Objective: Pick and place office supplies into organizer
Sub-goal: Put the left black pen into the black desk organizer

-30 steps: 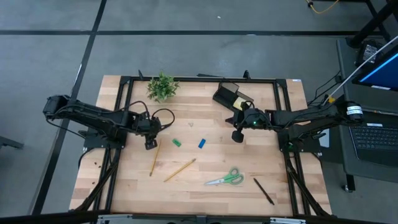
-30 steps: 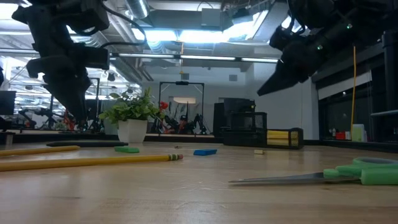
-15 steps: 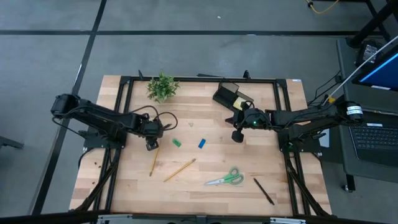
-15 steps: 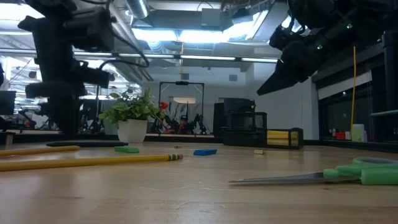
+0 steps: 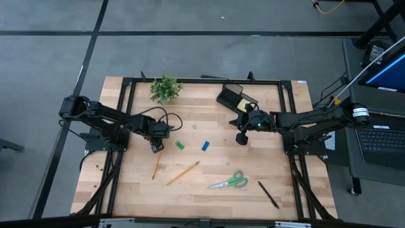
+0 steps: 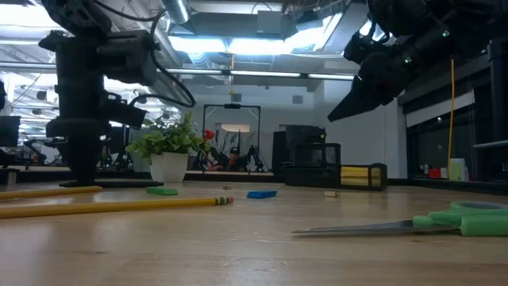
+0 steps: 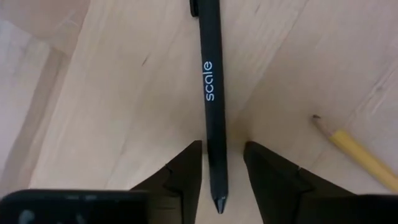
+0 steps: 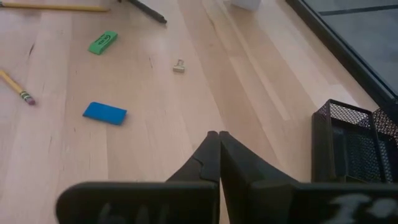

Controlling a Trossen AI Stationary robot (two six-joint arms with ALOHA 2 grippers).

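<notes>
My left gripper points straight down at the table's left middle. It is open, with one finger on each side of a black pen that lies flat on the wood. The fingers stand near the pen's tip, and a gap shows beside one of them. A pencil's tip lies close by. My right gripper hangs shut above the table, in front of the black organizer, and holds nothing. Two pencils, a green eraser, a blue eraser, the scissors and a second pen lie on the table.
A potted plant stands at the far left of the table. Something yellow sits at the organizer's near side. A black frame runs round the table's edges. A small clip lies on the wood between the erasers and the organizer.
My left gripper has come down toward the table and tipped from a slant to pointing straight down. It now stands low over the pen. My right gripper has kept still. Nothing on the table has moved.
</notes>
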